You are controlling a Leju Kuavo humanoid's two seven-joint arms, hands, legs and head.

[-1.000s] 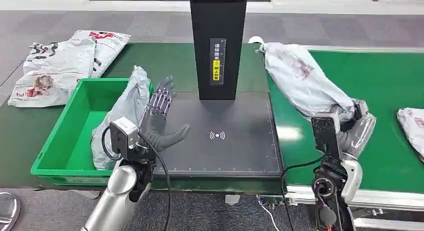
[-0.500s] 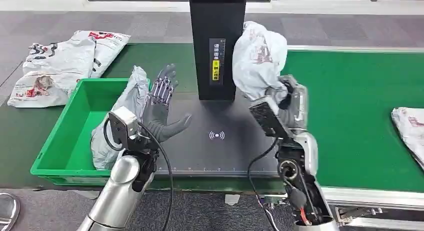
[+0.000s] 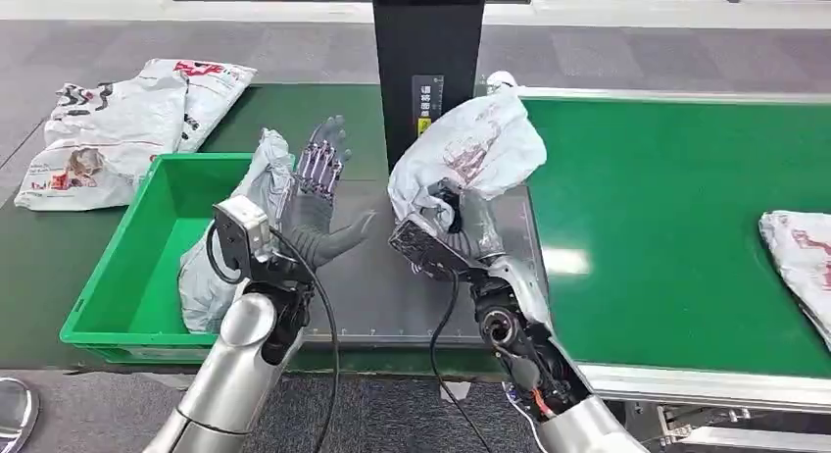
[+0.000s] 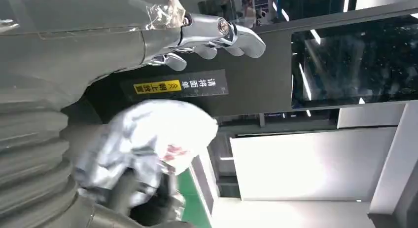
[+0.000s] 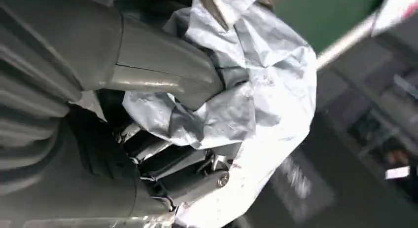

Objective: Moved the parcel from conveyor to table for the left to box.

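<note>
My right hand (image 3: 453,221) grips a crumpled grey parcel (image 3: 468,151) and holds it in the air above the dark table pad (image 3: 392,296), in front of the black scanner post (image 3: 427,41). The right wrist view shows its thumb and fingers (image 5: 192,181) clamped on the grey parcel (image 5: 256,114). My left hand (image 3: 318,208) stands upright with fingers spread, empty, between the raised parcel and the green box (image 3: 147,247). Seen from the left wrist, the fingers (image 4: 217,38) are spread in front of the black scanner post.
Another grey parcel (image 3: 235,237) leans inside the green box against its right wall. Two white parcels (image 3: 118,120) lie at the far left. The green conveyor (image 3: 666,208) runs to the right, and a parcel (image 3: 799,257) lies at its right edge.
My right hand has carried the grey parcel left from above the conveyor, over the table pad towards my left hand. The left hand has barely moved.
</note>
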